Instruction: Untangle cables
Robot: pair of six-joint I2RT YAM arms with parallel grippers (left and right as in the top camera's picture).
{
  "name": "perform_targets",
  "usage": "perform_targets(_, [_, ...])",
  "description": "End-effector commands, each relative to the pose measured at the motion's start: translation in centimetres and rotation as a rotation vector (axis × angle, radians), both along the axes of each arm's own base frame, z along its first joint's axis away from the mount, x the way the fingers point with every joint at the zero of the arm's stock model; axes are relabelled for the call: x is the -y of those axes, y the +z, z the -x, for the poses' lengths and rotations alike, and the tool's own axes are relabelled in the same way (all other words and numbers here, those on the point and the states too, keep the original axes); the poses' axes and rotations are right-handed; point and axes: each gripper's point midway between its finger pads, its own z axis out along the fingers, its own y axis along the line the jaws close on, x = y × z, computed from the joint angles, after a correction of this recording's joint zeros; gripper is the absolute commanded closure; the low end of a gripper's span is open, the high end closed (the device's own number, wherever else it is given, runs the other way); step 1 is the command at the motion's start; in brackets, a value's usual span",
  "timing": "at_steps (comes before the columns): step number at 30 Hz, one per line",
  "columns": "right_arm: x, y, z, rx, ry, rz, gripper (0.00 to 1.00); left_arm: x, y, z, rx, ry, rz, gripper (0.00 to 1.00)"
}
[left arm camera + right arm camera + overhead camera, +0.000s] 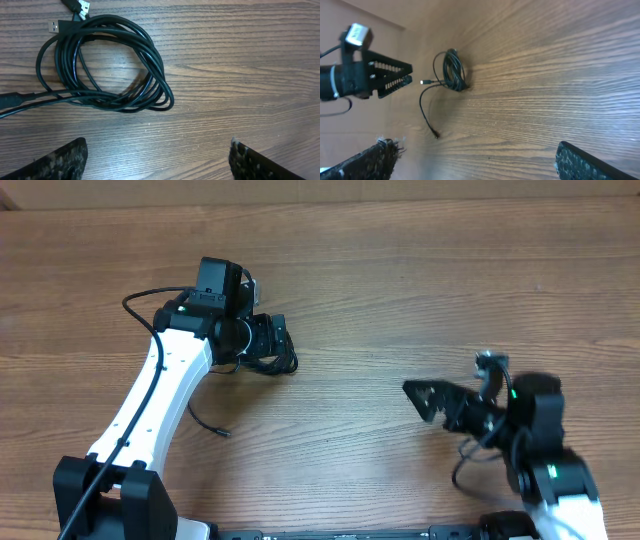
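**A:** The table [450, 280] was mostly bare wood. The left claw [158, 147] hung spread wide with nothing in it. The cables [110, 65] sat coiled just ahead of its fingertips, not touching.

**B:** Same for the right claw [472, 145], wide and empty, with the bundle well out in front of it.

**A:** My worry was that pinching the whole coil would lift it as one knot. The loose strand [205, 423] trailing back behind the left claw could snag, and the USB plug [52, 25] might hook a loop.
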Motion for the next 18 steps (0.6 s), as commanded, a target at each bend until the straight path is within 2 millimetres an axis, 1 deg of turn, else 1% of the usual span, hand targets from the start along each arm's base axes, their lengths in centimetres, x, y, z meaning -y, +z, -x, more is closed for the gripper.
perform_targets(1, [-1.7, 0.3, -2.2, -0.055, 0.077, -0.06, 0.0, 0.5, 0.0, 0.4, -0.01, -0.024, 0.012, 0.07])
perform_targets(2, [-2.1, 0.2, -2.9, -0.053, 0.099, -0.079, 0.0, 0.4, 0.0, 0.5, -0.014, -0.024, 0.01, 0.05])
perform_targets(4, [-3.2, 0.3, -3.5, -0.058, 0.161, -0.143, 0.0, 0.4, -0.1, 0.6, -0.02, -0.024, 0.006, 0.0])
perform_targets(6, [-4.4, 0.0, -4.3, -0.14, 0.165, -0.254, 0.0, 0.3, -0.2, 0.5, -0.014, -0.03, -0.005, 0.0])
perform_targets(8, [-5.5, -0.6, -4.7, -0.191, 0.179, -0.301, 0.01, -0.1, -0.2, 0.2, -0.001, -0.021, -0.026, 0.0])
perform_targets(13, [-7.1, -2.7, -4.8, -0.239, 0.228, -0.297, 0.27, -0.3, 0.0, -0.7, 0.035, -0.012, -0.04, 0.0])
perform_targets(14, [-7.1, -3.0, -4.9, -0.243, 0.223, -0.291, 0.31, -0.6, -0.1, -0.8, 0.04, -0.006, -0.057, 0.0])
perform_targets(15, [-7.1, -3.2, -5.0, -0.243, 0.213, -0.282, 0.38, -1.1, -0.1, -1.0, 0.047, 0.006, -0.082, 0.0])
perform_targets(16, [-6.9, -3.4, -5.3, -0.24, 0.192, -0.266, 0.47, -1.6, -0.2, -1.2, 0.057, 0.019, -0.115, 0.0])
perform_targets(17, [-6.5, -3.7, -5.7, -0.234, 0.164, -0.244, 0.53, -2.4, -0.2, -1.6, 0.074, 0.037, -0.154, 0.01])
perform_targets(18, [-6.3, -3.9, -5.9, -0.231, 0.148, -0.232, 0.56, -2.6, -0.1, -1.9, 0.086, 0.045, -0.169, 0.0])
